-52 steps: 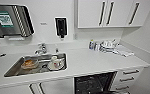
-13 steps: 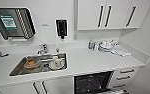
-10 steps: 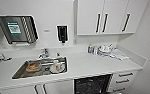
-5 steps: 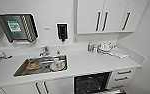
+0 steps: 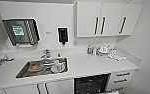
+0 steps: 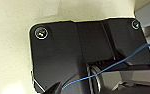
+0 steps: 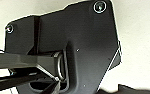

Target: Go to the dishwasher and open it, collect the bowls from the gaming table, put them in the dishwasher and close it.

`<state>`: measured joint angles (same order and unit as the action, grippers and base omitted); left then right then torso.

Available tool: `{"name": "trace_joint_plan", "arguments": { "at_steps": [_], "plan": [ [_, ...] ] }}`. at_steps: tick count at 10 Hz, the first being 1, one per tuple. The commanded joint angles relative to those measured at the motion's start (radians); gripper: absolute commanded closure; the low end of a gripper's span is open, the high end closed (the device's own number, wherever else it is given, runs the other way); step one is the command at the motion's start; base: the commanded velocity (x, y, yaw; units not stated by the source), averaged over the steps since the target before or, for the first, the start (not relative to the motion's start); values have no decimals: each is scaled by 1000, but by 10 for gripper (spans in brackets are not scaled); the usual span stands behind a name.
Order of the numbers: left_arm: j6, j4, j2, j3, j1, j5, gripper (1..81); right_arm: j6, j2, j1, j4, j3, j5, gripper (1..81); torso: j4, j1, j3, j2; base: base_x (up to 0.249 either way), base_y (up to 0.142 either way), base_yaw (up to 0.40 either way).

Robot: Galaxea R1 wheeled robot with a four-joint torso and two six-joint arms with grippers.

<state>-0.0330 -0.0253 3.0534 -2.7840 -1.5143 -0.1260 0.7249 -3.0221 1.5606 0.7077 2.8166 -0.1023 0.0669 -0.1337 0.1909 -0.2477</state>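
Facing the kitchen worktop (image 5: 91, 66), the head view has shifted slightly since a second ago — the camera moved, not the things. One dishwasher (image 5: 91, 84) sits under the worktop's front edge, its dark racked interior showing, so it looks already open. One sink (image 5: 43, 67) holds dishes. Either pincer's state — cannot tell.

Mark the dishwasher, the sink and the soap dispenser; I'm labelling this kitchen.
dishwasher (image 5: 91, 84): head view, dark open interior.
sink (image 5: 21, 72): head view, steel left wall.
soap dispenser (image 5: 63, 35): head view, black front.
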Motion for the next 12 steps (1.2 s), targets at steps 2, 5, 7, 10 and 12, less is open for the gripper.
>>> {"name": "trace_joint_plan", "arguments": {
  "at_steps": [2, 5, 7, 10, 12],
  "plan": [
    [-8, -1, 3, -2, 27, 54, 10, -5, 6, -30, 3, 9, 50, 10, 0, 86, -32, 132, 0, 0, 0],
    [-8, -1, 4, -2, 27, 54, 10, -4, 6, -30, 3, 10, 50, 10, 0, 134, -75, 227, 0, 0, 0],
    [-7, 1, 4, -2, 25, 54, 10, -4, 6, -30, 1, 10, 50, 10, 0, 117, -79, 194, 0, 0, 0],
    [-7, 1, 7, -2, 24, 54, 10, -5, 6, -30, 3, 10, 50, 10, 0, 125, -169, 223, 0, 0, 0],
    [-8, 1, 9, -2, 24, 54, 10, -5, 6, -30, 3, 10, 50, 10, 0, 125, -115, 224, 0, 0, 0]
  ]
}}
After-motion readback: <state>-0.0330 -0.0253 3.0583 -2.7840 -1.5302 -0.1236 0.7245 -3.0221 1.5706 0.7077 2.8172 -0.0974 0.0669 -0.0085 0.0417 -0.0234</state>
